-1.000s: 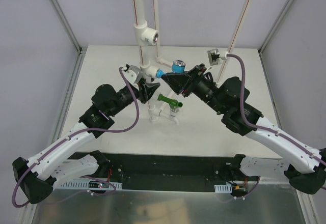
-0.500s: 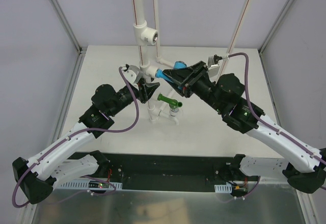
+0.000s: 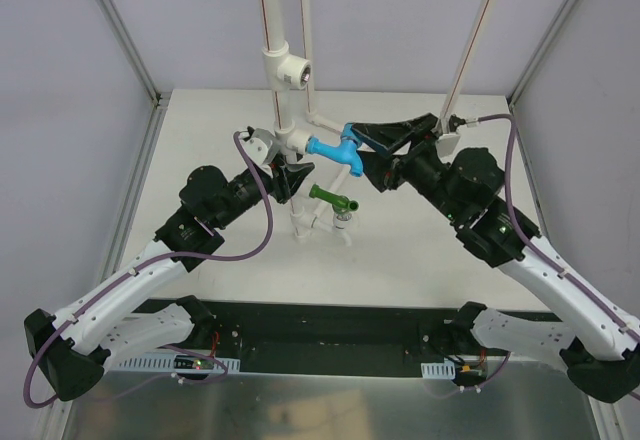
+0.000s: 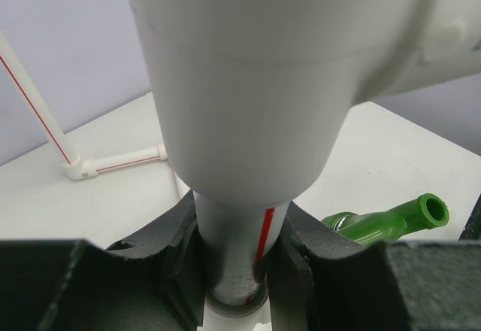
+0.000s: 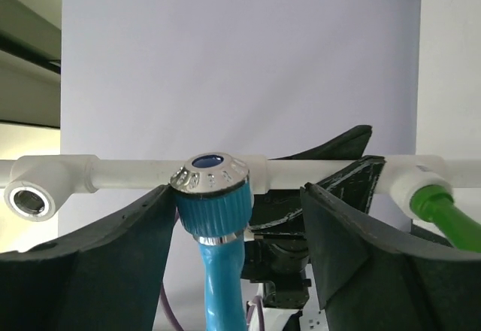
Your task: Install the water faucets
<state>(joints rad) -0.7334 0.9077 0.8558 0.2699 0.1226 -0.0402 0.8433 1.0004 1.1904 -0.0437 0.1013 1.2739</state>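
The light blue faucet (image 3: 333, 149) sticks out sideways from a white tee (image 3: 294, 141) on the upright pipe stand. In the right wrist view its shiny silver top (image 5: 210, 174) faces up and its blue body hangs below. My right gripper (image 3: 372, 150) is open around it; the left finger (image 5: 105, 256) is close beside the knob and the right finger (image 5: 368, 233) stands well apart. The dark green faucet (image 3: 333, 198) sits in a lower fitting, spout towards the right (image 4: 391, 222). My left gripper (image 3: 288, 176) is shut on the white red-striped pipe (image 4: 239, 244) just under the tee.
A taller white tee (image 3: 287, 70) tops the pipe stand at the back. A thin red-striped pipe (image 3: 478, 35) leans at the right rear. An open socket (image 5: 28, 198) branches off the horizontal pipe. A small elbow with pipe (image 4: 84, 168) lies on the table behind.
The right wrist rolled, turning the blue faucet about its joint from silver top facing up to its body and spout showing. The right fingers now stand apart around it. The left arm held still.
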